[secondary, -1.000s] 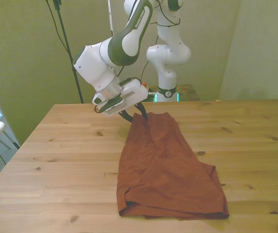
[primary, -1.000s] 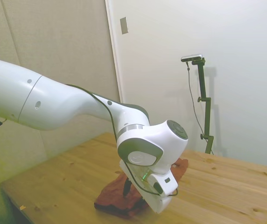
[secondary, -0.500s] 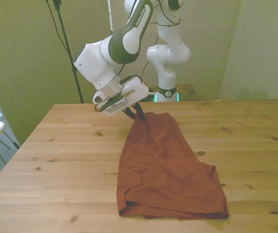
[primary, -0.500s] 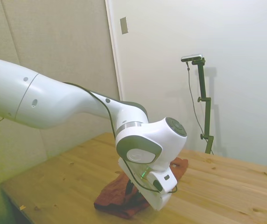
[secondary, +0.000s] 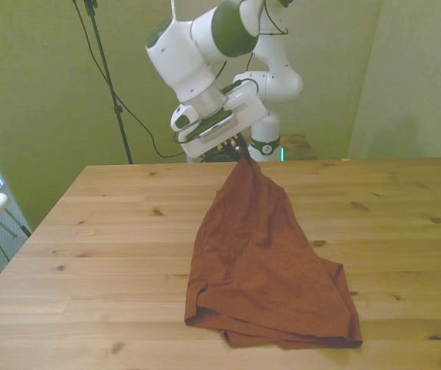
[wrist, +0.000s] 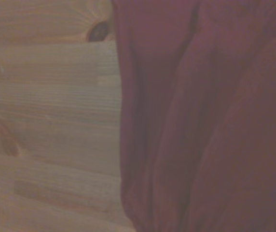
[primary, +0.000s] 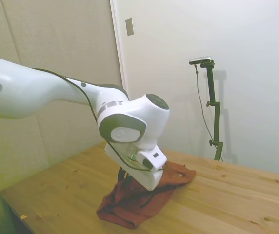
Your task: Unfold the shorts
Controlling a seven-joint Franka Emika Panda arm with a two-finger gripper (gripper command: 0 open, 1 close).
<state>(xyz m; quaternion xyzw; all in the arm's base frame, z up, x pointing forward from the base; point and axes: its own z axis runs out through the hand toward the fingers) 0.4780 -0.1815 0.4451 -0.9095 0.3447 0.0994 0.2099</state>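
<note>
Shorts are lying bunched on the table at the near edge, rising in a taut cone toward the far side. Fingers are pinching the shorts' top corner, holding it above the table.
</note>
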